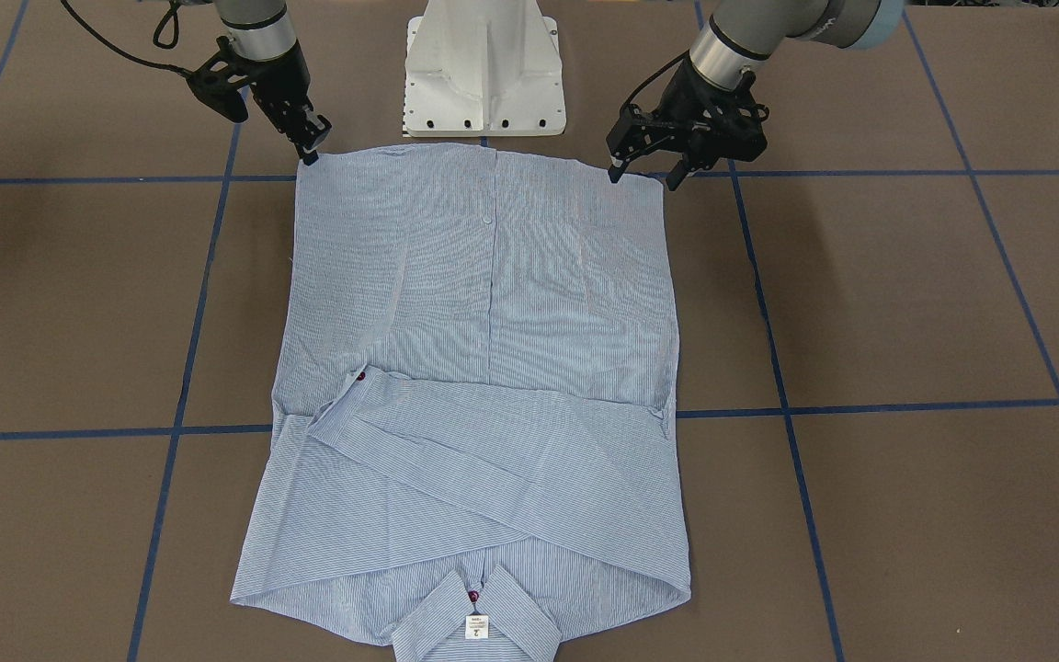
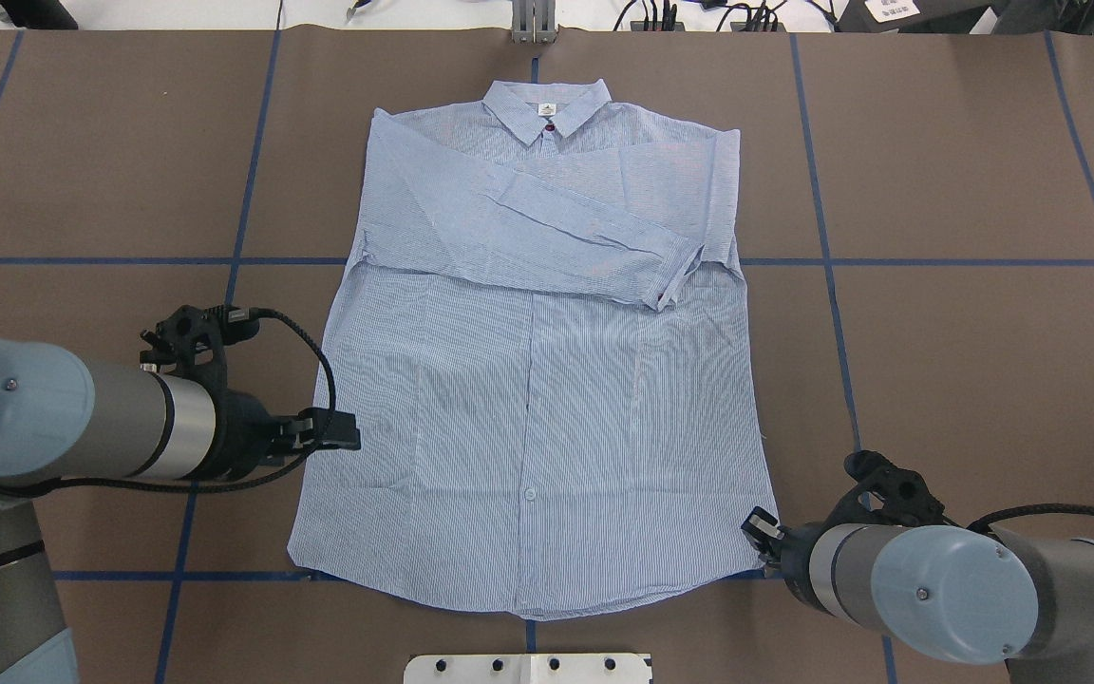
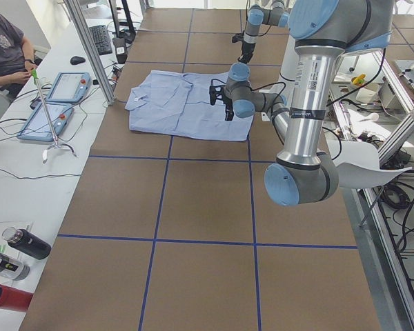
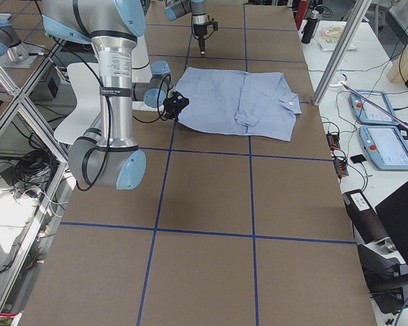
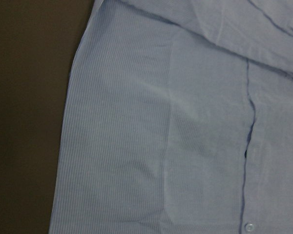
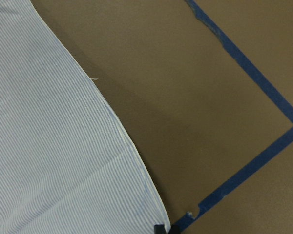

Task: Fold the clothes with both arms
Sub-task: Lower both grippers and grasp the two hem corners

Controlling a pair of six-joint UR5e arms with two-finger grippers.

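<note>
Left end effector [image 1: 647, 173]: fingers spread, nothing between them. It hangs by the shirt [image 2: 547, 380] at the side edge, near the hem [image 2: 528, 603] corner.

Right end effector [image 1: 309, 152]: tip down at the opposite hem corner, touching or just off the cloth. Its fingers are pressed together; its wrist view shows only a dark tip beside the cloth's corner.

Shirt lies flat on the bench [image 2: 965, 361], front up and buttoned, collar [image 2: 547, 100] on the far side, hem toward the robot. Both sleeves [image 2: 585, 233] lie crossed over the chest, so the outline is a plain rectangle.

Judgement: sleeve folds look done. Arms sit at the near end probably because the next fold is hem to collar, with both corners taken together so the edge travels straight.

Left appears further up the side than right, so it likely needs to come to its corner first.

Risk: uneven grips would skew the fold or drag the sleeves loose.
</note>
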